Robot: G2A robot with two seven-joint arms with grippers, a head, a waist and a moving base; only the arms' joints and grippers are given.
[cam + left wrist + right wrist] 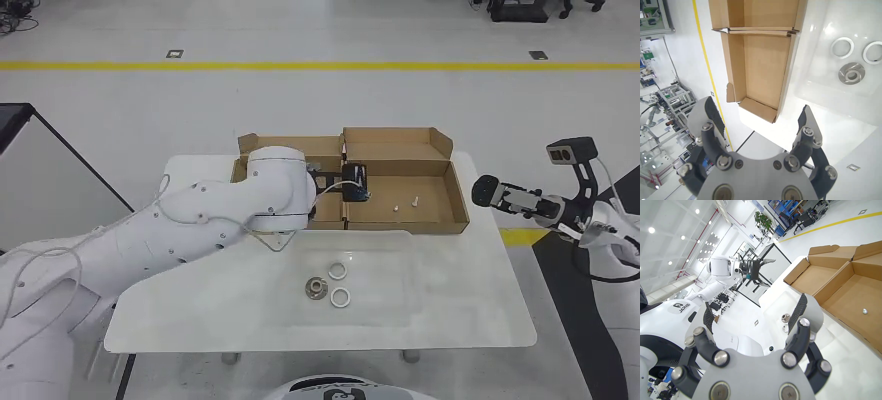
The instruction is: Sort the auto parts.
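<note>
Our left gripper [757,106] hangs above the cardboard box [762,66], jaws spread and holding nothing, while the metal flange [851,73] and white rings [842,48] wait beside that box, so we reckon the next move is swinging across to grip one.

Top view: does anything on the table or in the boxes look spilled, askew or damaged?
Nothing stands out. Two white rings and a metal hub lie flat on the table; two small parts lie inside one cardboard box, which looks intact.
</note>
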